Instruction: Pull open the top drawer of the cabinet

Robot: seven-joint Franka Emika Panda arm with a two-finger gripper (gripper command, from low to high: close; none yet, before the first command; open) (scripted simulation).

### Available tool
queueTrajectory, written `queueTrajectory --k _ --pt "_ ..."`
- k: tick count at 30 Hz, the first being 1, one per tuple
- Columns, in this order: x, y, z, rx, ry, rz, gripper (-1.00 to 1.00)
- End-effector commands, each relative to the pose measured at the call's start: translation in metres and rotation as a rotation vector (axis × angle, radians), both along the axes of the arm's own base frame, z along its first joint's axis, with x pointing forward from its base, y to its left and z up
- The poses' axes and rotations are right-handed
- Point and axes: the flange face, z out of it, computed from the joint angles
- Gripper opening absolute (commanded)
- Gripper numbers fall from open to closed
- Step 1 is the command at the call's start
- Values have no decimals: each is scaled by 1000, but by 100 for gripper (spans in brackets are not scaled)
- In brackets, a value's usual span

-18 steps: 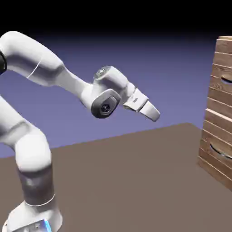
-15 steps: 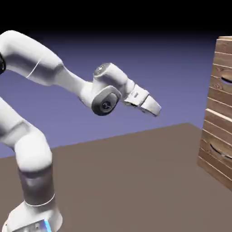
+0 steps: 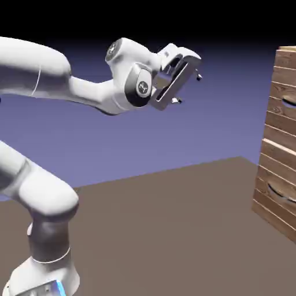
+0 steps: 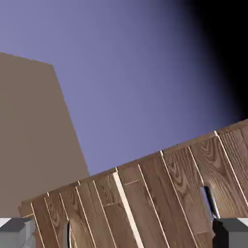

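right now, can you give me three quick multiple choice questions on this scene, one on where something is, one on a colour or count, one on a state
1. Where is the end effector relative to the cabinet?
A. clear of it, in the air on the exterior view's left
B. pressed against the lower drawer
C. resting on its top

2. What colour is the cabinet?
A. white
B. brown wood
C. green

3. How are the end effector's jaws?
A. shut on a cube
B. shut, empty
C. open, empty

Answers:
1 A, backdrop shows between end effector and cabinet.
2 B, its planks are brown wood.
3 C, the fingertips sit far apart in the hand view with nothing held between them.
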Motion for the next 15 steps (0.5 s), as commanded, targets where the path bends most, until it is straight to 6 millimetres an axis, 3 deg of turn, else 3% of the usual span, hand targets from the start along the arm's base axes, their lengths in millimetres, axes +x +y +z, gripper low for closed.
queueTrajectory --k 1,8,15 --pt "-1 -1 7 -55 -29 30 0" --pt "-6 -17 51 -444 -224 197 0" --pt "-1 -44 79 -835 -394 293 0"
